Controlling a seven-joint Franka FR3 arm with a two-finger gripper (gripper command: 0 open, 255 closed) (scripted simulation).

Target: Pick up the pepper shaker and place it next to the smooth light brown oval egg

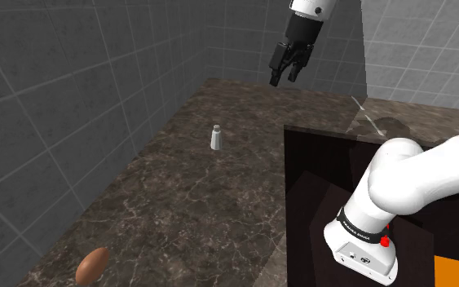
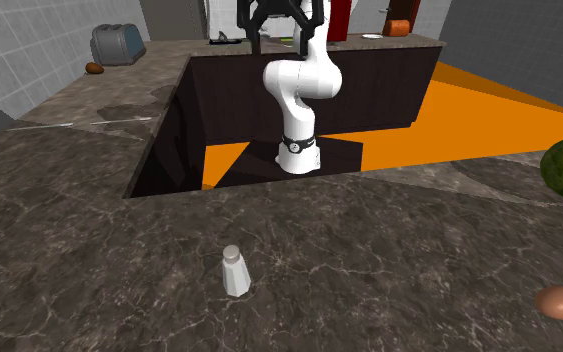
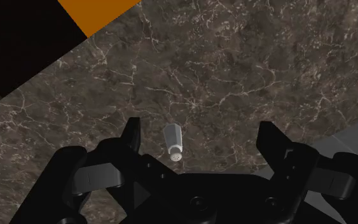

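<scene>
high above the dark marbled desk [image 1: 178,204], the black claw [image 1: 291,65] hangs wide open, empty. the small white pepper shaker [image 1: 216,138] stands upright below it, well apart from the light brown egg [image 1: 92,266]. i'd move over to it while lowering, straddle it, then close.

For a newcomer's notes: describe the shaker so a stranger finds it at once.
Find the dark marbled counter along the grey tiled wall. The shaker stands upright alone on its open stretch. It is small, whitish and tapered with a holed top, unlike the round brown egg farther along.
</scene>
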